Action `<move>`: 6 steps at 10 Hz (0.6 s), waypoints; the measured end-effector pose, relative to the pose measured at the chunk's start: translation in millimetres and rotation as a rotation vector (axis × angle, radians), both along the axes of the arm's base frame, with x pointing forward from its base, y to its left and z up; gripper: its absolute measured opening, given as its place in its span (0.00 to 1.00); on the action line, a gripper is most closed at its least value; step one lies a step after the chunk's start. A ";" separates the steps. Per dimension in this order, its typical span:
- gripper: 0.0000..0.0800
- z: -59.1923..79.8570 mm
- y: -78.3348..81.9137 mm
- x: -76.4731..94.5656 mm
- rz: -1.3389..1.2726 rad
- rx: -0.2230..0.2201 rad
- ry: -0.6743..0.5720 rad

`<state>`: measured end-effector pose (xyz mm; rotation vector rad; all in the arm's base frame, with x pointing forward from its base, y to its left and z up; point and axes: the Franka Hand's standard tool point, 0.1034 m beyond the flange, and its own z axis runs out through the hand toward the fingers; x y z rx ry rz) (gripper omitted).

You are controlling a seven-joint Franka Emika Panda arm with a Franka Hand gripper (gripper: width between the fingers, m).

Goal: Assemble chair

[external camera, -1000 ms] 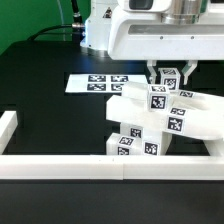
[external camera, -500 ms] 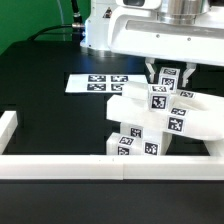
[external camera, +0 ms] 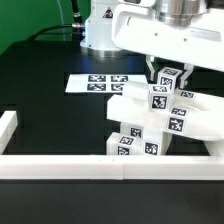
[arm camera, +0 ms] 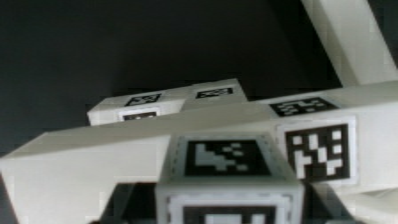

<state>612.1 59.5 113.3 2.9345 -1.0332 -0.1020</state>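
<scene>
- Standing against the near border rail [external camera: 110, 168], toward the exterior view's right: the partly assembled chair [external camera: 150, 125], a stack of white tagged blocks and panels.
- Reaching down from above onto the chair's top: the gripper [external camera: 168, 72], narrowly closed and clamping a small tagged block [external camera: 170, 76], apparently a chair leg, at the upper end of the assembly.
- Being in plain view below the glossy white robot arm [external camera: 165, 35]: most of the gripper body, with the finger ends showing beside that block.
- Lying flat on the dark table [external camera: 50, 110] behind the chair, well apart from the rail: the marker board [external camera: 100, 83], its far right end being covered by the chair parts and arm.
- Filling the wrist view: blurred white chair surfaces with tags [arm camera: 228, 158], the fingers appearing only as dark shapes at the frame edge, cut off and hard to make out.
- Being cut off at the exterior view's right edge: the chair's sloping panel [external camera: 195, 120].
- Remaining unclear: how the lower blocks are joining, since the rail is masking their bases.
</scene>
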 end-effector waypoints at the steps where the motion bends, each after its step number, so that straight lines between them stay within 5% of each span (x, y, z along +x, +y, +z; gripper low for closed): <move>1: 0.35 0.0 0.1 0.0 -0.063 -0.004 0.000; 6: 0.35 0.0 1.5 -0.1 -0.355 -0.024 -0.002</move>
